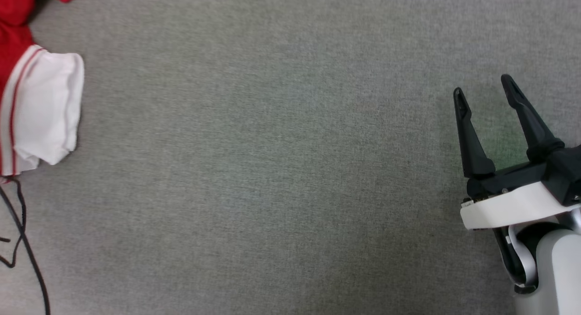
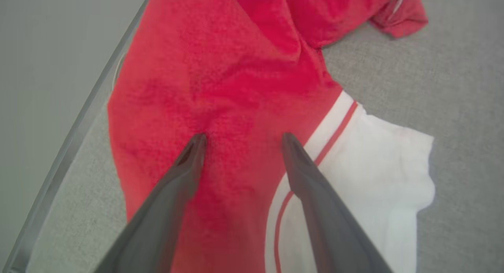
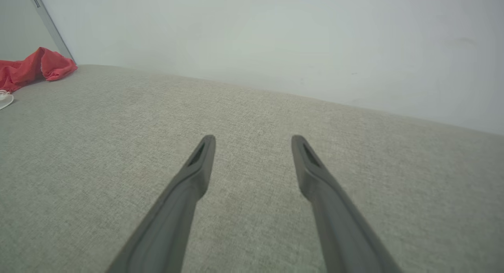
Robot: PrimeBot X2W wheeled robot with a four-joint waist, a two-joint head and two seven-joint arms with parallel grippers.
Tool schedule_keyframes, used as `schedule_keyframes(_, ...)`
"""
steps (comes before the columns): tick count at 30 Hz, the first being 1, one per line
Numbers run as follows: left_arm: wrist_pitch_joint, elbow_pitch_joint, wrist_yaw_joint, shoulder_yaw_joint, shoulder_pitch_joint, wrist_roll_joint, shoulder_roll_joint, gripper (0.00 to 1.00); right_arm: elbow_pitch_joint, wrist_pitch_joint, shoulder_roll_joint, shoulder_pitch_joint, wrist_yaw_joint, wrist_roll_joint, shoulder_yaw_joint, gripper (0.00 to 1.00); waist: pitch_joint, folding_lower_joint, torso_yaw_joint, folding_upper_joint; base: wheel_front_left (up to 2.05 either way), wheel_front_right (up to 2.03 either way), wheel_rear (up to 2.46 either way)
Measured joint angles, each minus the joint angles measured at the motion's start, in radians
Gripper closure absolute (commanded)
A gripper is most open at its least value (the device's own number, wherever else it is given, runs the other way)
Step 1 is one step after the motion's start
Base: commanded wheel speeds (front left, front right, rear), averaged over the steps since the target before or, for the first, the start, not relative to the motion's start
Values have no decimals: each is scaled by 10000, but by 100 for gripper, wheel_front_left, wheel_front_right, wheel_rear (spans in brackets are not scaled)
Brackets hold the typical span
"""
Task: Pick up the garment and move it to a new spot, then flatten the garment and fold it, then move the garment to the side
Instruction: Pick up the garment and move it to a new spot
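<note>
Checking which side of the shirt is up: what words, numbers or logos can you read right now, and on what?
No readable text.
Shirt: plain red cloth and a white sleeve with red stripes; no lettering on the part in view.
Dark mark on the post: too small to read.

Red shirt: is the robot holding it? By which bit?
Nothing is held. The left pincer is open over the shirt, tips at the red part beside the white sleeve. The right pincer is open above the grey surface.
</note>
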Motion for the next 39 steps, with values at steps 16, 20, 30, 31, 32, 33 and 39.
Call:
schedule_keyframes(16, 2084, -291, 917, 449, 410, -788, 173, 100, -201, 36, -184, -291, 0, 2, 4, 0, 926, -2, -284, 0, 0, 0, 0)
schedule_keyframes(20, 1776, -627, 1114, 364, 729, -598, 123, 100, -107, 48, -182, -290, 0, 4, 25, 0, 611, -1, -229, 0, 0, 0, 0)
schedule_keyframes(30, -495, -1641, 1402, 345, 893, -31, 73, 100, 251, -142, 86, 58, 0, 119, -61, 0, -735, -3, -63, 0, 0, 0, 0)
schedule_keyframes(31, -771, -1697, 1423, 314, 890, 63, 46, 100, 286, -165, 128, 127, 0, 127, -77, 0, -896, -3, -48, 0, 0, 0, 0)
schedule_keyframes(32, -1083, -1753, 1446, 288, 887, 138, -2, 100, 320, -178, 171, 205, 0, 136, -100, 0, -1062, -3, -33, 0, 0, 0, 0)
schedule_keyframes(33, -1350, -1787, 1452, 247, 887, 217, -58, 100, 359, -196, 201, 253, 0, 146, -130, 0, -1223, -3, -19, 0, 0, 0, 0)
schedule_keyframes(39, -2788, -1946, 1536, -58, 1044, 608, -470, 100, 600, -245, 374, 629, 0, 230, -299, 0, -2192, -4, 15, 0, 0, 0, 0)
